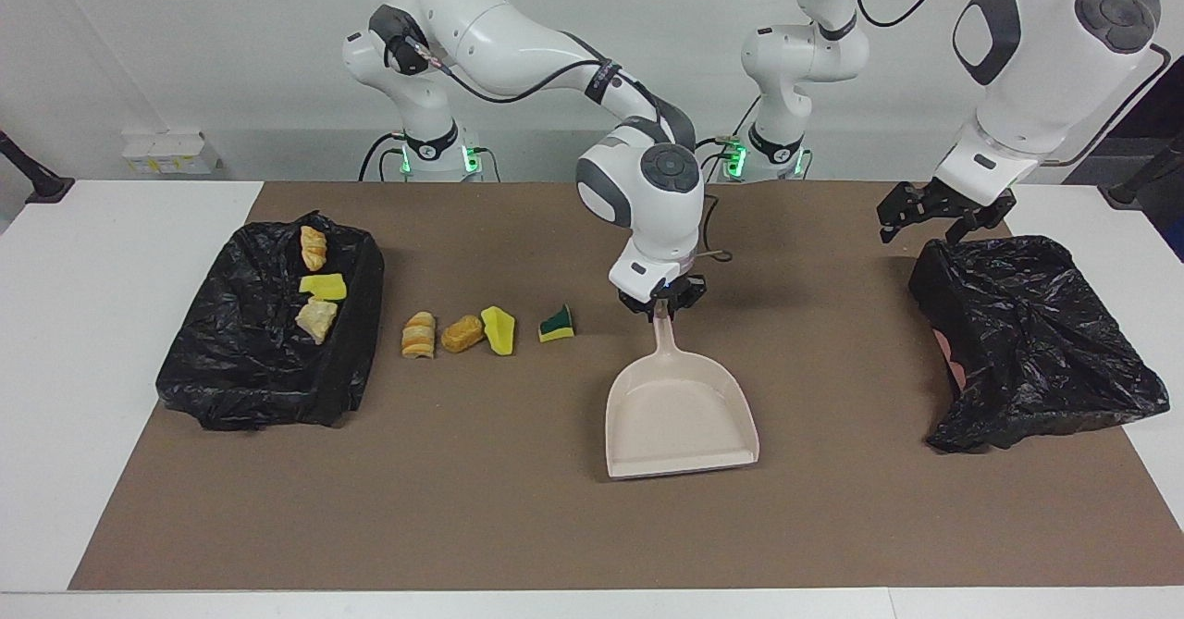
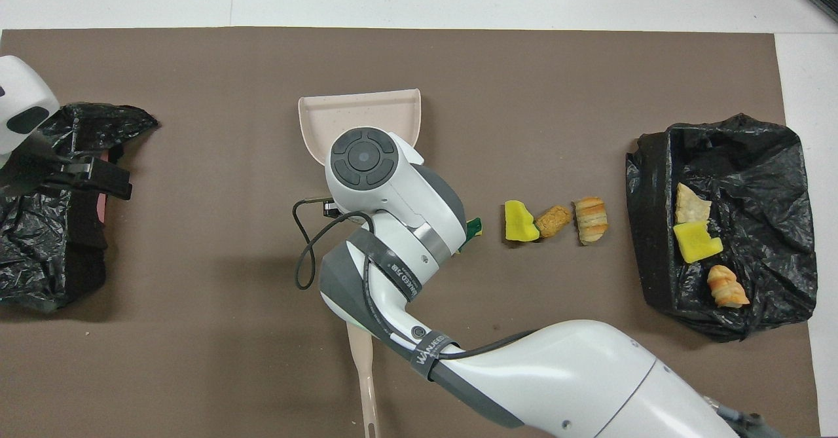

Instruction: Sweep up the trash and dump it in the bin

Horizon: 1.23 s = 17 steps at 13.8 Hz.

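1. The right gripper [image 1: 662, 305], just right of centre in the facing view, is clenched on the handle of a beige dustpan [image 1: 680, 414]. The pan's wide mouth points toward the lower edge of that frame.
2. In the overhead view the right arm rises from the lower right and hides most of the dustpan [image 2: 360, 118]; only the pan's mouth shows above the wrist, upper centre.
3. A dark band on that arm carries white lettering, readable only in part: it begins "WAN".
4. The left gripper [image 1: 936, 213], upper right of the facing view, hangs with its jaws spread wide and holding nothing, over the edge of a crumpled black bag [image 1: 1031, 337].
5. Four trash scraps lie in a row on the brown mat [image 1: 518, 526], left of centre in the facing view: a striped bread lump [image 1: 418, 335], an orange lump [image 1: 462, 333], a yellow sponge chunk [image 1: 499, 330] and a green-and-yellow wedge [image 1: 556, 323].
6. Three more scraps [image 1: 316, 286] rest on a second black bag, the bin [image 1: 250, 360], at the left of that frame.
7. A beige brush handle [image 2: 364, 385] shows at the bottom centre of the overhead view.
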{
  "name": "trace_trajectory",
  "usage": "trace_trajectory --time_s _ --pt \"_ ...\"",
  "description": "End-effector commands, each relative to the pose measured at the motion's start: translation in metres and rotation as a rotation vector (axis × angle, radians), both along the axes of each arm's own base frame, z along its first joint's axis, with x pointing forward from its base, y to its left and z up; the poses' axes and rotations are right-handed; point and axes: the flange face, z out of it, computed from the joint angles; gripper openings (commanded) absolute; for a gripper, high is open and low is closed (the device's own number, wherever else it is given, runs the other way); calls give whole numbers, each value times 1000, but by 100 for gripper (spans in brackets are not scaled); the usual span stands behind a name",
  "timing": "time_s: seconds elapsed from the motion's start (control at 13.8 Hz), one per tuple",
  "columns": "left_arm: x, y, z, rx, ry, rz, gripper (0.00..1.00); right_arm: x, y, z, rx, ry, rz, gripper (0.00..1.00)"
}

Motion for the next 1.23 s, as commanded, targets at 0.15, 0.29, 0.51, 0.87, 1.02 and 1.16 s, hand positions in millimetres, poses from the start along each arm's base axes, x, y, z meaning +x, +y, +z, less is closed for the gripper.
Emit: trace_trajectory --time_s 0.15,0.29,0.51,0.87,1.02,1.16 --pt "-1 4 6 16 -6 -13 100 4 1 2 7 -38 8 88" --pt "-1 4 6 16 -6 -13 100 2 0 6 -2 -42 23 100" --pt "-1 4 6 16 -6 -13 100 -24 -12 50 -75 34 18 100" --pt "-1 4 6 16 -6 -13 100 -126 -9 70 -92 118 95 100" --pt "-10 -3 5 17 26 -27 100 -171 2 60 -90 113 137 100" --pt "-9 -11 5 8 15 -32 100 -223 -2 38 -22 83 150 100"
